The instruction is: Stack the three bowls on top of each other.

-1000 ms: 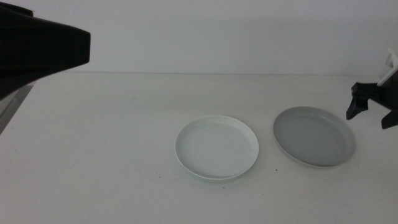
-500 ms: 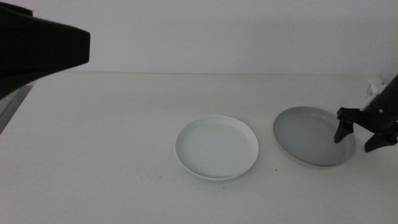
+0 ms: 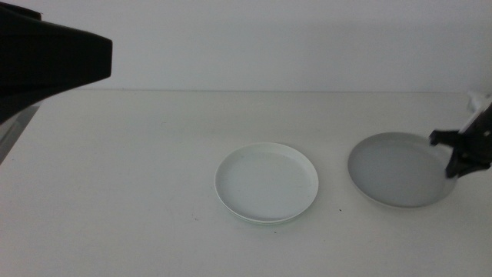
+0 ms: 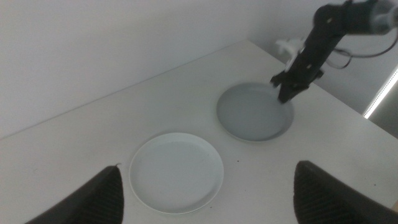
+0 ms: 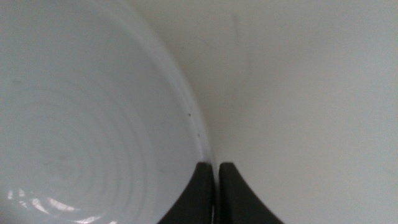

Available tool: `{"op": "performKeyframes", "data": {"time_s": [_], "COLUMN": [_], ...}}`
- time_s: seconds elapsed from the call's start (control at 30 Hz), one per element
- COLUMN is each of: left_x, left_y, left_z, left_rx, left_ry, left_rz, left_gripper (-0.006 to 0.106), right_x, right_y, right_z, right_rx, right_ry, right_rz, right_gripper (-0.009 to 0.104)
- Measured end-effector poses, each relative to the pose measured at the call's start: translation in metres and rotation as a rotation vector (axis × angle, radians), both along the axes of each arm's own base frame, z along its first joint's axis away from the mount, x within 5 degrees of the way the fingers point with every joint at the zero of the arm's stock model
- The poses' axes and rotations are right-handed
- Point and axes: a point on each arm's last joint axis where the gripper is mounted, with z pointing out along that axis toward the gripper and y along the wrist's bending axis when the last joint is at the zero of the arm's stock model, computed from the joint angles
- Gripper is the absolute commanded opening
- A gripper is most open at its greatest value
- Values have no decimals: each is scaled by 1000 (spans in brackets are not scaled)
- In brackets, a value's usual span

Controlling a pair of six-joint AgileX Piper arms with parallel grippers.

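We see the grey bowl (image 3: 398, 172) just lifted off the white table (image 3: 146, 185) at the right of the middle view, a little below mid-height. The right gripper (image 3: 460, 154) is at its right rim, reaching in from the right edge of the frame. In the right wrist view its two dark jaws are pressed together on the thin rim of the grey bowl (image 5: 81, 112), one jaw inside the bowl and one outside, so the claw is clamped on that rim. From the left wrist view the same gripper (image 4: 287, 87) touches the far edge of the grey bowl (image 4: 252, 113), its arm slanting up toward the upper right corner.

To the left of the grey bowl, near the centre of the middle view and clearly apart from it, sits the white bowl (image 3: 267, 181). A thin pale green edge shows beneath its lower rim: we take this for the mint green bowl (image 3: 265, 221) under the white one, though little of it is visible.

The left gripper (image 4: 205, 199) waits high above the table; its jaws stand wide apart at the bottom corners of the left wrist view, with the white bowl (image 4: 176, 172) below and between them.
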Motion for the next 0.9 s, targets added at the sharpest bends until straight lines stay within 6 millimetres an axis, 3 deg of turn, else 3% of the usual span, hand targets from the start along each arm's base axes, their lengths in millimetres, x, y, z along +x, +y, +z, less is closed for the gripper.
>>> {"op": "performKeyframes", "data": {"time_s": [0.13, 0.23, 0.33, 0.47, 0.67, 0.9], "left_x": [0, 0, 0, 0, 0, 0], "left_y": [0, 0, 0, 0, 0, 0], "left_z": [0, 0, 0, 0, 0, 0], "left_rx": [0, 0, -1, -1, 0, 0], "left_ry": [0, 0, -1, -2, -3, -3], "left_rz": [0, 0, 0, 0, 1, 1], "left_gripper": [94, 94, 94, 94, 94, 94], "right_x": [-11, -19, -24, -28, -28, -26], "right_y": [8, 33, 69, 118, 182, 213], "right_z": [50, 82, 95, 94, 68, 37], "right_rx": [0, 39, 95, 134, 167, 213], "right_ry": [-117, -202, -237, -239, -232, -189], "right_rz": [9, 41, 111, 212, 292, 291], "right_gripper": [-2, -2, -2, -2, -2, -2]}}
